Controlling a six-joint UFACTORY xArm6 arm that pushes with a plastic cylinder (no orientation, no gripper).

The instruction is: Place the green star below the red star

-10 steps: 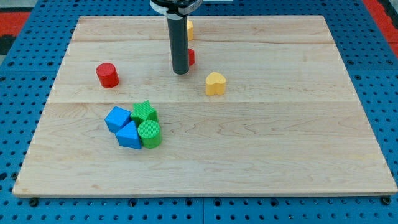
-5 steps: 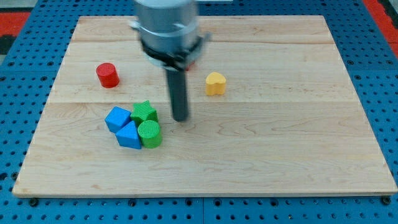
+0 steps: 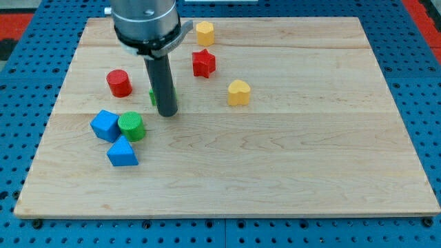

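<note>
Tip (image 3: 166,113) hides green star (image 3: 153,97); red star (image 3: 203,63) unlabelled.

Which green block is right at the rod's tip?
The green star, mostly hidden behind my tip; the green cylinder sits apart, beside the blue blocks.

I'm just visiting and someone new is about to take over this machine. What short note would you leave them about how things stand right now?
My tip is down on the board, right against the green star, which is mostly hidden behind the rod.
The red star lies toward the view's top right of it, near the yellow heart.
Done: the green star stands apart from the blue blocks and green cylinder.
Left: push it toward the view's right until it sits below the red star.
</note>
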